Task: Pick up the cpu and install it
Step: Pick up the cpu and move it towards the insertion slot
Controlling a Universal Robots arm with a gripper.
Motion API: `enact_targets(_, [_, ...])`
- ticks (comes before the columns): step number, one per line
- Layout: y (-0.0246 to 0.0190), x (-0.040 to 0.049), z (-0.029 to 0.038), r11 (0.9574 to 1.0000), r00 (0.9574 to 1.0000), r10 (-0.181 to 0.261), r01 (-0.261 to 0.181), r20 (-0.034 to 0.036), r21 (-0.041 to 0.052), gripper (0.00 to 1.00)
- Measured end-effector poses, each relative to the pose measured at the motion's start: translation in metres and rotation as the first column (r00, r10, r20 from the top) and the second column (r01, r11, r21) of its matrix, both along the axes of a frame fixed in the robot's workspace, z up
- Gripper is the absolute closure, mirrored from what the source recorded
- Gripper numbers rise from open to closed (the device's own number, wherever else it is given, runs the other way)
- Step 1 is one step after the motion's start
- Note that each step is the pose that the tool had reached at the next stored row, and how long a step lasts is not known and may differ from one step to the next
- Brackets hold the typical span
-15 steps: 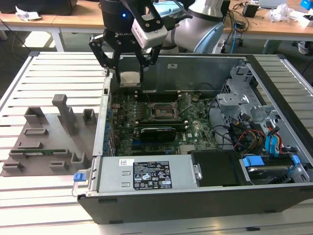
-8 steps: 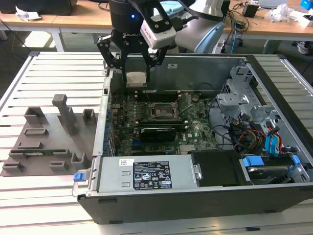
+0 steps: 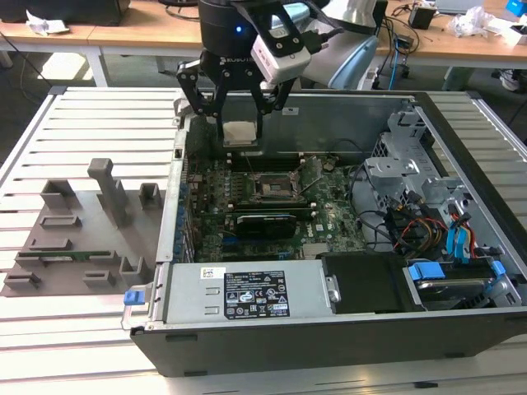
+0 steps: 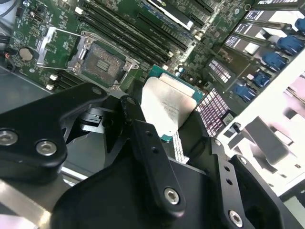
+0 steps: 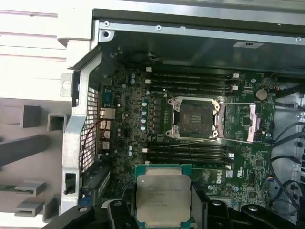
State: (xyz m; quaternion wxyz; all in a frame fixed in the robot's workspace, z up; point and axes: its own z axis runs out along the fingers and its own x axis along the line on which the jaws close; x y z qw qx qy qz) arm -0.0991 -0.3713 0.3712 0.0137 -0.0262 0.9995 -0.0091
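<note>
Slatted white tabletop point(image 3: 33, 148) carrying, at the exterior view's left, one grey moulded fixture point(image 3: 82, 239) with blocky uprights and one thin green memory stick point(image 3: 62, 254) lying in it. Beside it stands one open computer case point(image 3: 329, 350) of dull sheet metal, with its green motherboard point(image 3: 214, 206) exposed. Above the board's far edge hangs the black hand point(image 3: 241, 136), its two fingers clamped on opposite edges of the single cpu point(image 3: 240, 132), which is clear of the board. In both wrist views the cpu point(image 4: 169, 107) point(image 5: 163, 196) is a flat, green-edged square with its matte silvery plate facing the cameras; being square, it has no long axis. One metal-framed socket point(image 3: 272, 191) lies uncovered, apart from the chip, between two banks of long black memory slots point(image 5: 190, 81). Blue plastic tabs point(image 3: 426, 271) mark the drive bay at the right.
</note>
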Motion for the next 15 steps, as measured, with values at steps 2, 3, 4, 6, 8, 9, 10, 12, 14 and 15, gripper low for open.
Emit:
enact_targets(2, [0.0019,0.0035,-0.0006,1.0000,1.0000,0.000,0.000,-0.0001,-0.0006,0.45])
enact_targets(3, [0.0033,0.0056,-0.0009,1.0000,1.0000,0.000,0.000,0.0000,-0.0011,0.45])
enact_targets(4, [0.0045,0.0074,-0.0012,1.0000,1.0000,0.000,0.000,-0.0001,-0.0015,0.45])
enact_targets(6, [0.0068,0.0110,-0.0019,1.0000,1.0000,0.000,0.000,0.0000,-0.0020,0.45])
enact_targets(8, [0.0099,0.0165,-0.0030,1.0000,1.0000,0.000,0.000,0.0000,-0.0024,0.45])
enact_targets(9, [0.0112,0.0189,-0.0034,1.0000,1.0000,0.000,0.000,0.0000,-0.0025,0.45])
enact_targets(10, [0.0121,0.0206,-0.0037,1.0000,1.0000,0.000,0.000,-0.0001,-0.0026,0.45])
enact_targets(12, [0.0141,0.0249,-0.0045,1.0000,1.0000,0.000,0.000,0.0000,-0.0027,0.45])
enact_targets(14, [0.0171,0.0318,-0.0056,1.0000,1.0000,0.000,0.000,-0.0001,-0.0031,0.45])
enact_targets(15, [0.0181,0.0347,-0.0060,1.0000,1.0000,0.000,0.000,-0.0001,-0.0031,0.45])
